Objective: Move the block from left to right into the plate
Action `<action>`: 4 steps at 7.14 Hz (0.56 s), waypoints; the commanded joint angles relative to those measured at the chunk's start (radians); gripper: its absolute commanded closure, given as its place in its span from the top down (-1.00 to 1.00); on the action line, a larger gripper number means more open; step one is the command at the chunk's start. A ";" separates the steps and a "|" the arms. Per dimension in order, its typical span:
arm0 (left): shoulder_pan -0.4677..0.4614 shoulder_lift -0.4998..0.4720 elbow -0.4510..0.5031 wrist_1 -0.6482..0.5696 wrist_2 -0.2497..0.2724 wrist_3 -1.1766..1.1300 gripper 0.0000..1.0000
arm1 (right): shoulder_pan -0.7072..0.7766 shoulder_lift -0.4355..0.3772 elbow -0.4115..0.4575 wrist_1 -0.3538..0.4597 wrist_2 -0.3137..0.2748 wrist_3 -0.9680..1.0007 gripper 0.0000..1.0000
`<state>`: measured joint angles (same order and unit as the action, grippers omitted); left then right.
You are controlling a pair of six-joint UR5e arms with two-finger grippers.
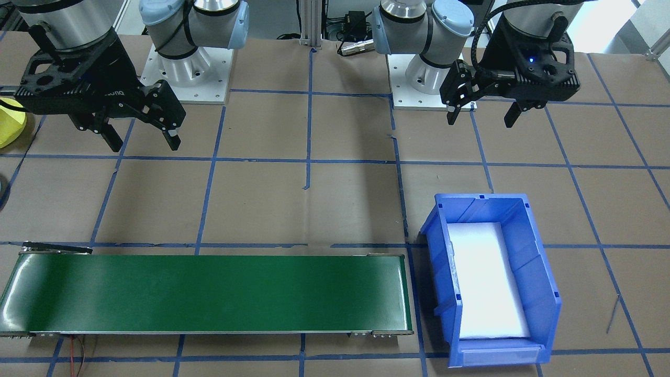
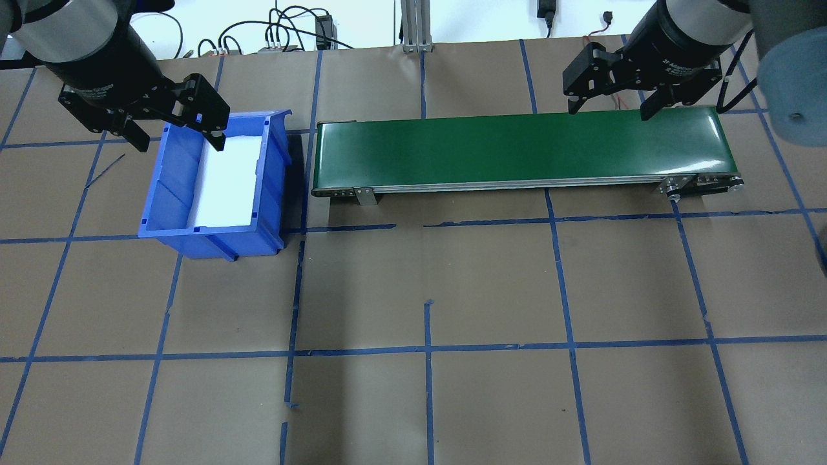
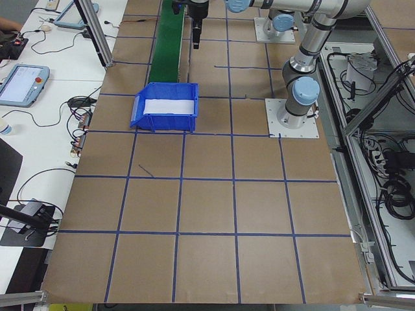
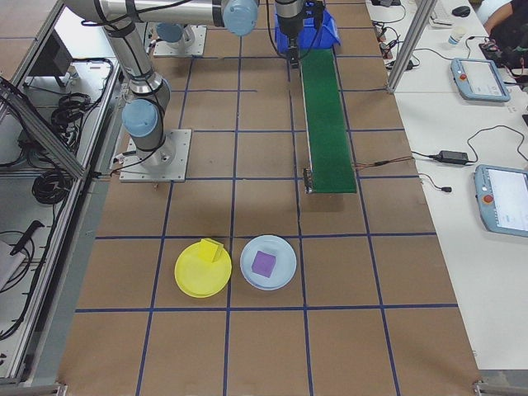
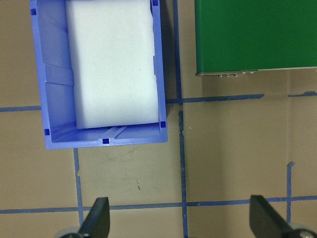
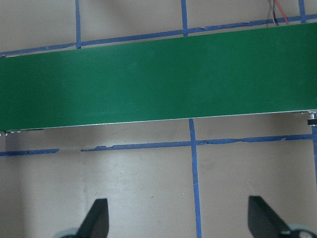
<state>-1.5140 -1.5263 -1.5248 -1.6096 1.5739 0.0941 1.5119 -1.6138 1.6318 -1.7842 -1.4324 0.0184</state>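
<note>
Yellow plate [image 4: 203, 268] well apart from right claw [image 2: 606, 105].

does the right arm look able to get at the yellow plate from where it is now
Probably yes. The yellow plate lies on open table at the right end, beside a pale blue plate, with nothing over it. The right end effector is open and empty above bare table beside the green belt, with free table between.

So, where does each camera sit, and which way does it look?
Front: opposite the robot, looking down; left gripper, right gripper, blue bin, green belt.
Overhead: behind the robot; same bin, belt, grippers.
Left end: along the table; bin near, left arm.
Right end: yellow plate, pale plate near; right arm.
Left wrist: straight down on bin; fingertips.
Right wrist: down on belt; fingertips.
</note>
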 commanded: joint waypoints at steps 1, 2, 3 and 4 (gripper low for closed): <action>0.000 0.000 0.000 -0.001 0.000 -0.001 1.00 | -0.001 0.000 0.002 0.002 0.000 0.000 1.00; 0.000 0.000 0.000 0.000 0.000 -0.001 1.00 | -0.001 0.000 0.005 0.000 0.000 0.000 1.00; 0.000 0.000 0.000 0.000 0.000 -0.001 1.00 | -0.001 0.000 0.003 -0.003 0.001 0.000 1.00; 0.000 0.000 0.000 0.000 0.000 0.001 1.00 | -0.001 0.000 0.005 -0.003 0.000 0.000 1.00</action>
<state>-1.5141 -1.5263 -1.5248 -1.6093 1.5739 0.0939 1.5110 -1.6137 1.6357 -1.7859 -1.4321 0.0184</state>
